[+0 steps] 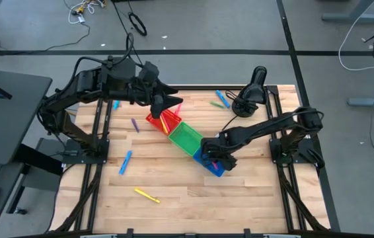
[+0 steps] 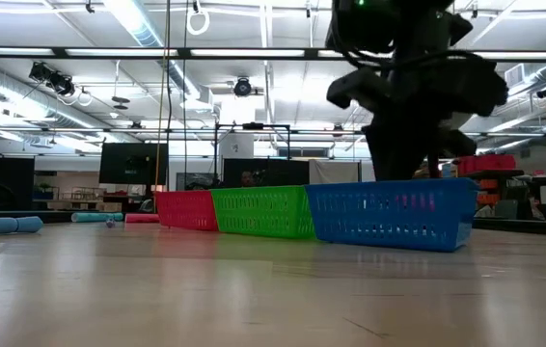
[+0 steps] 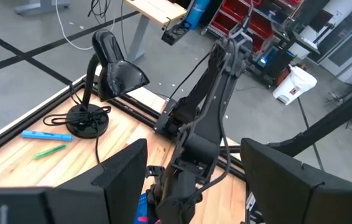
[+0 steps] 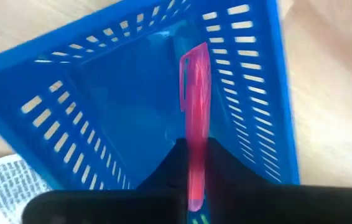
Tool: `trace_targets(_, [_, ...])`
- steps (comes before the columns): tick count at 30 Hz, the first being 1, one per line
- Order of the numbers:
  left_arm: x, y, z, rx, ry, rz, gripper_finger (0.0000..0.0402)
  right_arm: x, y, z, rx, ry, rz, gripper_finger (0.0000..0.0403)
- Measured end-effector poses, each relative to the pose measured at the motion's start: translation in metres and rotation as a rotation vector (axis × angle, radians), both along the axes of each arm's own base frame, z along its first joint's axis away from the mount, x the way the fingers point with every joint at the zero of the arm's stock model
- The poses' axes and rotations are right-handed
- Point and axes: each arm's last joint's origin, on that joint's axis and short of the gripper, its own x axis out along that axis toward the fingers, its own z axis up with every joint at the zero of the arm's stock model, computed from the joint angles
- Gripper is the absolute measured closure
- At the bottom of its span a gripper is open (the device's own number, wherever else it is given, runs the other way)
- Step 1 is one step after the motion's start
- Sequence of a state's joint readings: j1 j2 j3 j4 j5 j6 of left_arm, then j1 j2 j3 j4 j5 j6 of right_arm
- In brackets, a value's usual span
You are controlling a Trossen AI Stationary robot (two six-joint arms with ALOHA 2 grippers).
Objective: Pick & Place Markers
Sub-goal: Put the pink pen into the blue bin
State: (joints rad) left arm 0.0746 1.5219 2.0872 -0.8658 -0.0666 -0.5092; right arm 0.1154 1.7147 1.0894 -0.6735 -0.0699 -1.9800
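Right end effector (image 4: pixel 191 177) clenched on a pink pen-like plastic marker (image 4: pixel 194 106), poised over the blue slotted plastic bin (image 1: pixel 215 165); marker tip aimed into the bin's interior, barrel pinched between the two dark fingers (image 4: pixel 226 165). In the low view, right arm dropping in from above the blue bin, a pink streak visible through the mesh wall.

Three bins in a touching diagonal row near tabletop centre: red slotted plastic bin (image 1: pixel 161 120) at the 10 o'clock end, green slotted plastic bin (image 1: pixel 185 139) in the middle, blue one at the 4 o'clock end. Thin yellow sticks lying inside the red bin.

Left end effector (image 1: pixel 162 104) hanging over the red bin, fingers (image 3: pixel 123 177) spread apart, nothing between them.

Loose markers on the light wooden plank tabletop (image 1: pixel 174 198):
- yellow marker (image 1: pixel 147 196) toward 7 o'clock from the bins, well apart;
- light blue marker (image 1: pixel 125 162) toward 8 o'clock;
- purple marker (image 1: pixel 135 124) just beside the red bin at 9 o'clock;
- blue marker (image 1: pixel 221 98) and green marker (image 1: pixel 218 104) close together toward 1 o'clock, near the black gooseneck stand with round base (image 1: pixel 246 102).

Another blue stick partly hidden under the left arm near 10 o'clock.
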Motion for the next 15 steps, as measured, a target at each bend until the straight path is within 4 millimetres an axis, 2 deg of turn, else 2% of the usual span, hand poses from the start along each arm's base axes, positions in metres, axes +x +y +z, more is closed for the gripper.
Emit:
trace_targets(6, [0.0001, -0.001, 0.0, -0.013, -0.002, -0.034, 0.0136, 0.0069, -0.0001, -0.008, -0.001, -0.018, -0.053, 0.0371])
trace_targets(15, [0.0003, -0.0026, 0.0, -0.022, -0.002, -0.088, 0.0136, 0.0068, -0.0058, -0.008, 0.017, -0.005, -0.135, 0.0306])
